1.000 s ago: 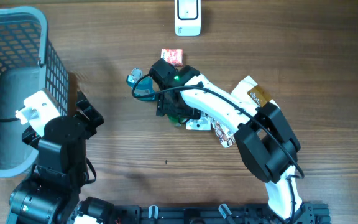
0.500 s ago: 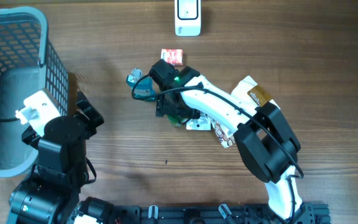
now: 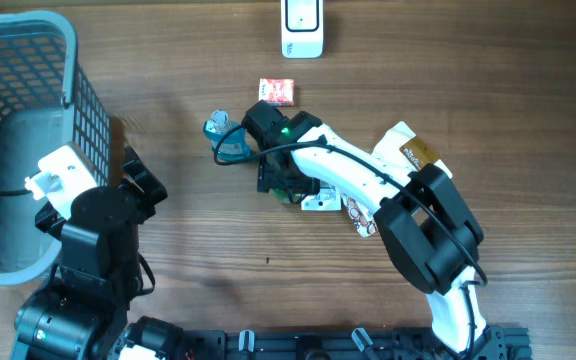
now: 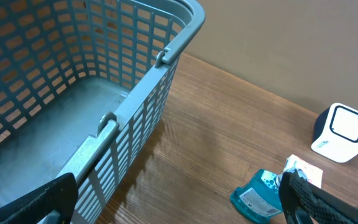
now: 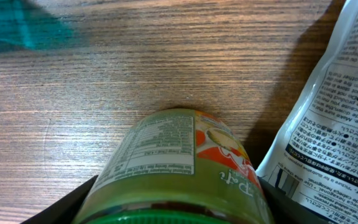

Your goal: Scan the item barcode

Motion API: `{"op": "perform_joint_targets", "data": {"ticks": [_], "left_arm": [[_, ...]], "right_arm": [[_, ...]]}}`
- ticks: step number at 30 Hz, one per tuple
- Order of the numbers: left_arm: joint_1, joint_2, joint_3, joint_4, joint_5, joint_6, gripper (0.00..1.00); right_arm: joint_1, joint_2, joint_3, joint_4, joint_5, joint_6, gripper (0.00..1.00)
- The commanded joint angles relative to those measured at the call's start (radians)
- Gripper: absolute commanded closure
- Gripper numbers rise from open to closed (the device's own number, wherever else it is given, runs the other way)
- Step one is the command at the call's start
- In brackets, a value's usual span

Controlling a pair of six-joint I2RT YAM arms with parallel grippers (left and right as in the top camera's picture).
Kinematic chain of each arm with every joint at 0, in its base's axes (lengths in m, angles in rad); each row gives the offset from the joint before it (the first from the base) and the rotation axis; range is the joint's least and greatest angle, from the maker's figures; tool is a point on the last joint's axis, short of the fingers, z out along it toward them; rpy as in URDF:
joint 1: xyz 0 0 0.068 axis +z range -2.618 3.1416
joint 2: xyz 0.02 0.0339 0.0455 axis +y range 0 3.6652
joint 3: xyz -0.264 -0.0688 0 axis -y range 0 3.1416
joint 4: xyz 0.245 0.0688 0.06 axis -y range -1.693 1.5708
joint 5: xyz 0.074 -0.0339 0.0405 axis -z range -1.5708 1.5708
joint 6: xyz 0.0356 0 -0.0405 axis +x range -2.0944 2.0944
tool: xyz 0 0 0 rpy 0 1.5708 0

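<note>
A green jar (image 5: 173,162) with a green lid and a printed label stands upright on the wooden table. My right gripper (image 5: 173,208) is shut on it, one finger against each side. From overhead the jar (image 3: 286,194) is mostly hidden under the right gripper (image 3: 280,182) at the table's middle. The white barcode scanner (image 3: 301,27) stands at the far edge, well away from the jar. My left gripper (image 4: 179,208) hangs open and empty beside the basket, and its fingers (image 4: 39,200) frame the basket's side and the table.
A grey mesh basket (image 3: 28,30) fills the left side. A teal bottle (image 3: 230,146) lies just left of the jar and a red packet (image 3: 277,91) behind it. A white printed pouch (image 5: 334,124) touches the jar's right side. Another bag (image 3: 413,152) lies farther right.
The right gripper's jaws have narrowed onto the green jar, and the wrist has hardly moved. The left arm has not moved.
</note>
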Motion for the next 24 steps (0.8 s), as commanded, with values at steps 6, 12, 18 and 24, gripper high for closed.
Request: {"op": "perform_joint_targets", "data": {"ticks": [6,12,18,24], "left_arm": [[0.006,-0.006,-0.001,-0.001,-0.003,-0.017,0.00],[0.006,-0.006,-0.001,-0.001,-0.003,-0.017,0.00],[0.006,-0.005,-0.001,-0.001,-0.003,-0.017,0.00],[0.006,-0.005,-0.001,-0.001,-0.003,-0.017,0.00]], "right_arm": [[0.002,0.021,0.043,-0.070,-0.042,-0.007,0.34],[-0.006,0.020,0.116,-0.166,-0.109,-0.017,0.34],[-0.073,0.020,0.190,-0.301,-0.362,-0.082,0.34],[-0.172,0.020,0.231,-0.412,-0.587,-0.159,0.36]]}}
